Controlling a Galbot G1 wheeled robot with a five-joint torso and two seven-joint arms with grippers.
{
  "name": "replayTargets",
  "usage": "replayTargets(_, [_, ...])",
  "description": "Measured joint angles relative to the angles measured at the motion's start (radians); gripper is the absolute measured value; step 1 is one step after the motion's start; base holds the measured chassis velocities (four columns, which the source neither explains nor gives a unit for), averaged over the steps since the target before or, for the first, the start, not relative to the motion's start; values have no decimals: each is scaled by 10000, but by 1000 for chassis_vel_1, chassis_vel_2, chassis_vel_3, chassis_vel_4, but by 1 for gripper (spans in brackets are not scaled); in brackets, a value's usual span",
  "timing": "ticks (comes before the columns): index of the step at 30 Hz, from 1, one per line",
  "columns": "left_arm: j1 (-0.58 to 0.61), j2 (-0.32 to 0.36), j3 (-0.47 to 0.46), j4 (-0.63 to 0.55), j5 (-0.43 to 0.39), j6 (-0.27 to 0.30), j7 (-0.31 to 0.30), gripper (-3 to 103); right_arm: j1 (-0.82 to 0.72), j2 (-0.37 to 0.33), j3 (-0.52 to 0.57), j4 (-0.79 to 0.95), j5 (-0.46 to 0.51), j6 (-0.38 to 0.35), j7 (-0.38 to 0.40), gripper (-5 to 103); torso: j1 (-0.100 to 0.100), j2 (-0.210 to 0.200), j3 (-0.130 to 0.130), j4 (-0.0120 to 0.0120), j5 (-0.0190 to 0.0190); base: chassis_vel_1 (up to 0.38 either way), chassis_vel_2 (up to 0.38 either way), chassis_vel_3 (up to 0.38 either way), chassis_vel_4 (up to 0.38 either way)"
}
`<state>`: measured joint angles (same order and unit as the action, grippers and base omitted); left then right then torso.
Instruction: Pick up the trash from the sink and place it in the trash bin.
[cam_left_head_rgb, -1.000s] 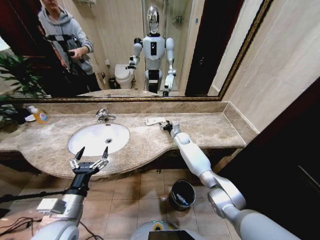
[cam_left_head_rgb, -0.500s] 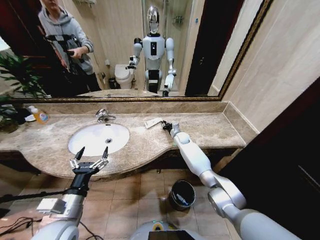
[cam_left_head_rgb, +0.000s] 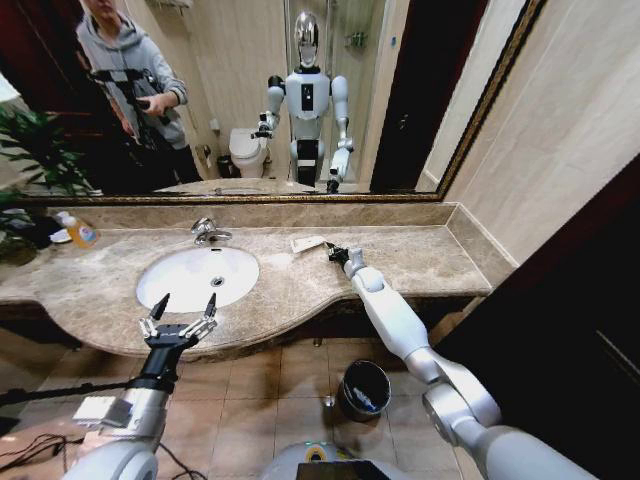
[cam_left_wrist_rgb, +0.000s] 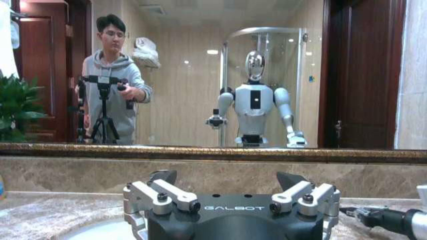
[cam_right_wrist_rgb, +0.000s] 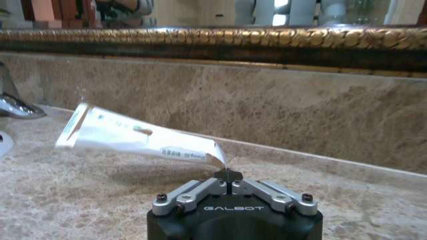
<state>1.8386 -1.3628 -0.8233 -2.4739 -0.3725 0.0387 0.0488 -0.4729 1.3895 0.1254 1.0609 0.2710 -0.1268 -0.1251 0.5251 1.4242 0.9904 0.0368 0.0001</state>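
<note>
Down on the floor, closest to the robot, sits the bin (cam_left_head_rgb: 363, 388), black with a shiny rim, well below and behind both grippers. Something pale lies inside it (can't tell what).

Next up, the left gripper (cam_left_head_rgb: 184, 306) hangs at the front edge of the counter (cam_left_head_rgb: 420, 262), just in front of the sink (cam_left_head_rgb: 197, 276). Its jaws are spread wide with nothing between them. From the left wrist view you see both fingers (cam_left_wrist_rgb: 162, 177) standing well apart, pointed at the mirror (cam_left_head_rgb: 250, 95).

Farther back, the right gripper (cam_left_head_rgb: 333, 252) is stretched out over the counter, to the right of the basin and faucet (cam_left_head_rgb: 206, 231). Its jaws are pinched together on one corner of the packet (cam_right_wrist_rgb: 137, 137), a flat white one with small print. In the right wrist view the packet sticks out ahead of the jaws toward the faucet side, tilted, with a shadow on the marble under it, so it looks lifted off the counter rather than lying flat.

Way off to the left by the wall there's an orange bottle (cam_left_head_rgb: 80, 231) with a white cap, nowhere near either gripper.
</note>
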Motion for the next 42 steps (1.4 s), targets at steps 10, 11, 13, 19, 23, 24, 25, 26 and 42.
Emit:
replayTargets(10, [0, -1, -1, 0, 0, 0, -1, 100, -1371, -1304, 691, 3114, 603, -471, 409, 0, 0, 0, -1, 0, 2, 0, 0, 0, 0])
replayTargets(11, [0, -1, 0, 0, 0, 0, 0, 100, -1527, -1470, 804, 3406, 605, -472, 429, 0, 0, 0, -1, 0, 0, 0, 0, 0, 0])
replayTargets(13, [0, 0, 0, 0, 0, 0, 0, 100, -1855, -1750, 1059, 3939, 606, -472, 476, 0, 0, 0, -1, 0, 1, 0, 0, 0, 0])
replayTargets(19, [0, -1, -1, 0, 0, 0, -2, 100, -3863, -2918, 2369, 5868, 910, -293, 686, 0, 0, 0, -1, 0, 3, 0, 0, 0, 0])
replayTargets(23, [0, -1, 0, 0, 0, 0, 4, 100, -5322, -3448, 3391, 6871, 1105, -42, 712, 0, -1, 1, -2, -5, 3, 0, 0, 0, 0])
replayTargets(24, [0, -1, 0, 0, 0, 0, 3, 100, -5568, -3496, 3601, 7019, 1106, 44, 713, 0, -1, 1, -2, -4, 3, 0, 0, 0, 0])
replayTargets(25, [0, -1, 0, 0, 0, 0, 0, 100, -5885, -3526, 3858, 7198, 1107, 165, 711, 0, -2, 1, -2, -3, 3, 0, 0, 0, 0])
replayTargets(26, [0, 0, 0, 0, 0, 0, -1, 100, -6146, -3530, 4053, 7317, 1106, 302, 708, 0, -2, 1, -2, -3, 3, 0, 0, 0, 0])
replayTargets(42, [0, 0, 0, 1, 0, 0, 0, 100, -11282, -2009, 7189, 8972, 830, 2338, 319, 0, -1, 1, -2, 0, -3, 0, 0, 0, 0])
